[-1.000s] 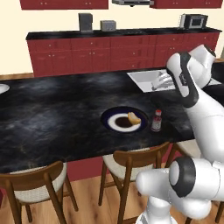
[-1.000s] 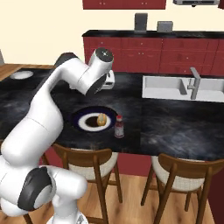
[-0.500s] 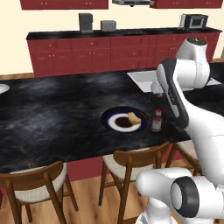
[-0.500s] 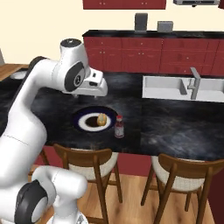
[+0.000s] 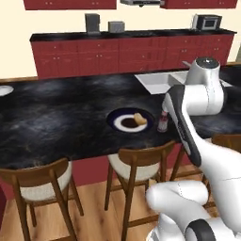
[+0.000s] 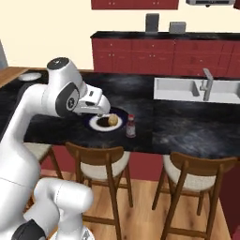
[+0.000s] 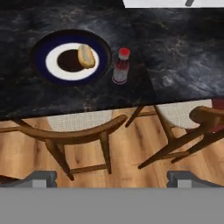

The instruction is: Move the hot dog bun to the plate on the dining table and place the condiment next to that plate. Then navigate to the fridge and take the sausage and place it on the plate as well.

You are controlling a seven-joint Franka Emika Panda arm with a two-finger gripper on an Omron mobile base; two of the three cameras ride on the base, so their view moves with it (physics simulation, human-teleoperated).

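The arm has swung back from over the dining table since the earlier frames, its upper link folding toward the base while everything on the stone top has stayed where it was. Going left to right along the table's near edge, the plate lies a little in from that edge, and the hot dog bun rests on the right part of its white centre, beside a dark patch. Just beside the plate's right rim, not touching it, stands the condiment, upright. That layout reads as the first half of the job finished: bun delivered, bottle parked alongside, so the arm seems to be clearing off for the drive to the fridge. The gripper hangs above the chairs on the near side of the table, its fingers spread wide, carrying nothing and touching nothing.
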